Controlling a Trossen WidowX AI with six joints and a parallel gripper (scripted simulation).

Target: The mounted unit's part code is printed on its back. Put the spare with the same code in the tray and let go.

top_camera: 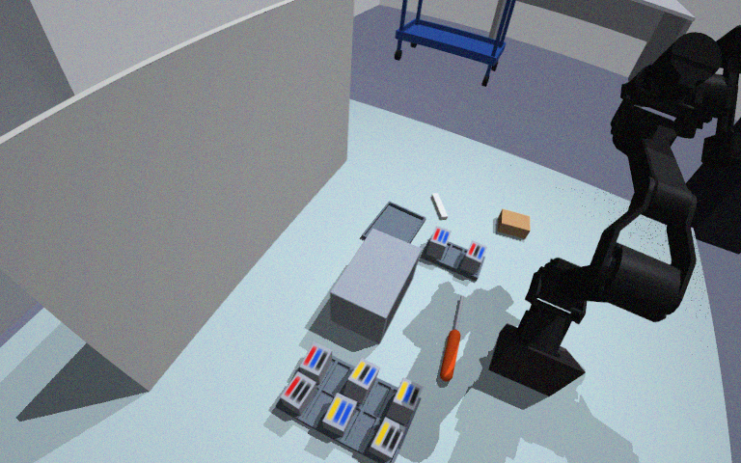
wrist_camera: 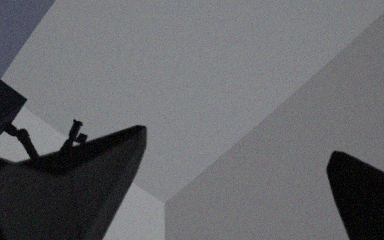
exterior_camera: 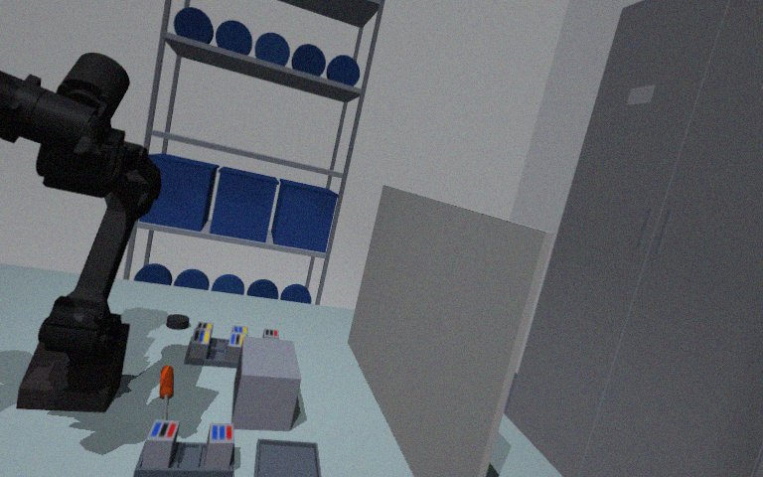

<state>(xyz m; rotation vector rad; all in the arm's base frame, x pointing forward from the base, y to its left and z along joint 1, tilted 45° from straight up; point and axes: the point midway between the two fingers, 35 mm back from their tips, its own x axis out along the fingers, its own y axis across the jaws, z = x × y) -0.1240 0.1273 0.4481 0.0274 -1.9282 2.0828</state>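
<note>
The mounted unit (top_camera: 373,281) (exterior_camera: 264,382) is a plain grey box on the table; no code shows on the faces in view. The shallow grey tray (top_camera: 394,221) (exterior_camera: 286,458) lies just behind it. A small rack (top_camera: 453,254) (exterior_camera: 185,447) holds two spares, one striped red-blue-blue (top_camera: 439,235) and one red-black-blue. A larger rack (top_camera: 349,403) (exterior_camera: 217,343) holds several spares with red or yellow first stripes. My gripper (wrist_camera: 237,148) is open and empty, raised high and facing bare walls. It is out of the top and exterior views.
An orange screwdriver (top_camera: 451,352) (exterior_camera: 166,382) lies between the racks near the arm's base (top_camera: 535,360). A white bar (top_camera: 439,205), a tan block (top_camera: 513,223) and a black puck (exterior_camera: 177,321) lie about. A tall grey panel (top_camera: 175,179) (exterior_camera: 444,331) stands beside the unit.
</note>
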